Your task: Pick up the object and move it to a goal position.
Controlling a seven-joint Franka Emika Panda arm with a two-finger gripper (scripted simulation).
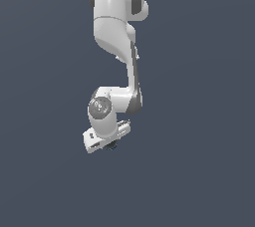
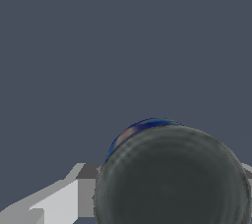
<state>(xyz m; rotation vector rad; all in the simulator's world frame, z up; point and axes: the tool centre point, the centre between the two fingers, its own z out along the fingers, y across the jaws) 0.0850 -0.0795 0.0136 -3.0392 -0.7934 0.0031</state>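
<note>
Slippage looks likeliest: the can point(image 2: 172, 179) sits between the fingers point(image 2: 86, 188), but I can't tell whether they've clamped it.

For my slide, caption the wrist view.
Dark round object fills the wrist view, with a claw finger beside it.

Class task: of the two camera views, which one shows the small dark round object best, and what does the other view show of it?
The wrist view: the object fills the lower frame, dark grey with a blue edge, beside a gripper finger. In the exterior view the object is only a dark speck beneath the white gripper head.
</note>
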